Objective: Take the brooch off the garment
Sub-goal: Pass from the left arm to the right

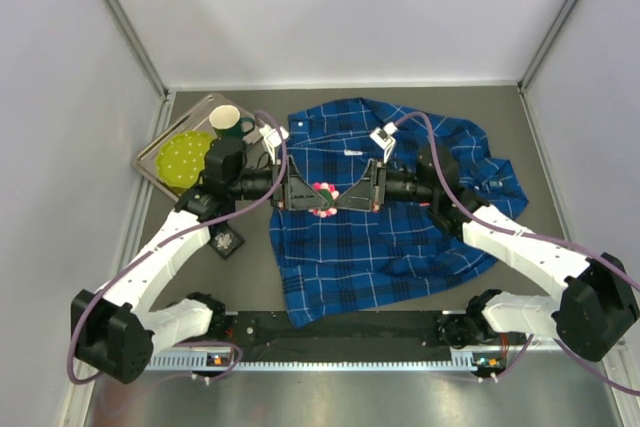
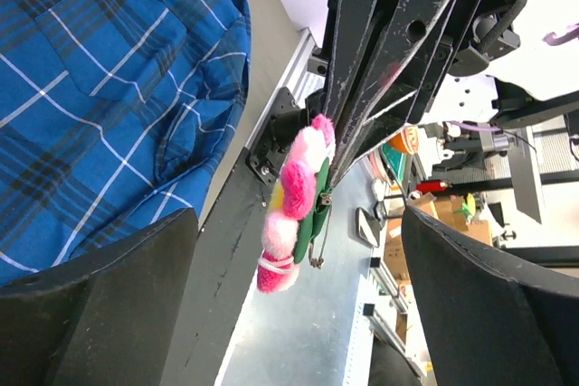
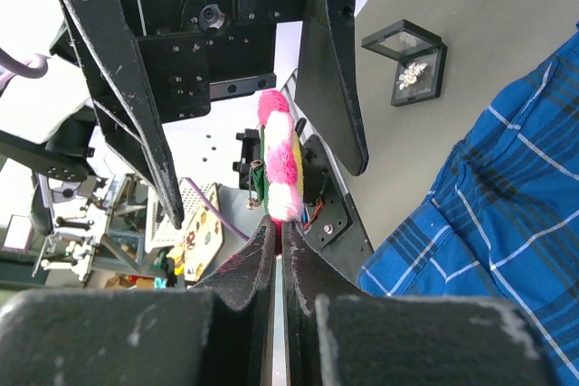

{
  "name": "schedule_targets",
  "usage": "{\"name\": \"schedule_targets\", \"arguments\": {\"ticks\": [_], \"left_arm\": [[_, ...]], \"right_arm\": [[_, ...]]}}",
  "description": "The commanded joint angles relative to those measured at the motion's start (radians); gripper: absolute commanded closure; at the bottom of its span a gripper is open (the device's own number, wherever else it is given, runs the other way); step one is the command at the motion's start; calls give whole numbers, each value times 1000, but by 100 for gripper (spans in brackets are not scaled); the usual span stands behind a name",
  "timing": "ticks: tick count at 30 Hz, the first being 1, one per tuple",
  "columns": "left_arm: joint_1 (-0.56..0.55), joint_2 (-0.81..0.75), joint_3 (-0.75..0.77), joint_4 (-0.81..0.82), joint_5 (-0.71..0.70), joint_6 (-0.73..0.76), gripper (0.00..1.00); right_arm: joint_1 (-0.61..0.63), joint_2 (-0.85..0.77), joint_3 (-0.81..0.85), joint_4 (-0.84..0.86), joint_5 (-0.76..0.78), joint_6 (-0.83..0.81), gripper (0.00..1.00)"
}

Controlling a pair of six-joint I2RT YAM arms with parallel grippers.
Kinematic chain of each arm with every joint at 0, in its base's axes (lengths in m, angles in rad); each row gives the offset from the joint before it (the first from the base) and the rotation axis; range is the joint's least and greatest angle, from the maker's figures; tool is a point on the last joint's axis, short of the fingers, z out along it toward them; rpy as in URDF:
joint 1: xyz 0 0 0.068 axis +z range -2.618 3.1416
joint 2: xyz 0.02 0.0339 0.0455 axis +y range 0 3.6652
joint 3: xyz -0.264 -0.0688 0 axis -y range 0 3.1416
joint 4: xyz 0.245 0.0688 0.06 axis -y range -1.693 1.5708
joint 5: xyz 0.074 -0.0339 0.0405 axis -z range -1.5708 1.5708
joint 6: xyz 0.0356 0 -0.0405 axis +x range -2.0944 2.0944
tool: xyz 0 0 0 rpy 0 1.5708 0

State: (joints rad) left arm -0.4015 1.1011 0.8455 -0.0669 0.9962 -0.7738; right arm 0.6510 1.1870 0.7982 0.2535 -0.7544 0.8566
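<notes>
Over a grey table [image 1: 540,127], the large blue and dark-navy plaid button-up shirt [image 1: 380,237] lies spread flat, collar to the far side, as two arms meet nose to nose above its middle. A metal tray [image 1: 160,142] with a green dotted plate [image 1: 185,157] and a dark green mug [image 1: 232,127] stands beside the shirt's left edge, and a small black box with a clear lid [image 1: 225,241] lies nearer the arm bases. The left gripper [image 1: 305,195] stands spread wide, its fingers either side of the prize and touching nothing. The right gripper [image 3: 276,232] is pinched narrow on the lower end of the fluffy pink, white and green brooch [image 2: 297,196], held in the air between the two, apart from the cloth below. Its metal safety pin [image 2: 317,243] dangles at the back; whether the pin is open cannot be told. The brooch looks free of the garment, so what probably remains is carrying it away. That would go best with the right pinch kept firm, a straight lift so the pin cannot snag the plaid, and a clear path past the left fingers.
</notes>
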Motion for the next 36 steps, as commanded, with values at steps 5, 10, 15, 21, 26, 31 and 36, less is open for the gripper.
{"name": "schedule_targets", "arguments": {"ticks": [5, 10, 15, 21, 26, 31, 36], "left_arm": [[72, -82, 99, -246, -155, 136, 4], [125, -138, 188, -457, -385, 110, 1], [142, -129, 299, -717, -562, -42, 1], [142, -132, 284, -682, -479, -356, 5], [142, -207, 144, -542, -459, -663, 13], [142, -239, 81, -485, -464, -828, 17], [142, -210, 116, -516, -476, -815, 22]], "right_arm": [[-16, -36, 30, -97, 19, -140, 100], [-13, -12, 117, -214, 127, -384, 100], [79, 32, 183, -246, 327, -626, 100], [214, 25, 147, -123, 571, -839, 100], [312, 8, 113, -51, 676, -1008, 100], [401, 22, 87, 10, 808, -1154, 100], [463, 55, 96, 55, 851, -1263, 100]]}}
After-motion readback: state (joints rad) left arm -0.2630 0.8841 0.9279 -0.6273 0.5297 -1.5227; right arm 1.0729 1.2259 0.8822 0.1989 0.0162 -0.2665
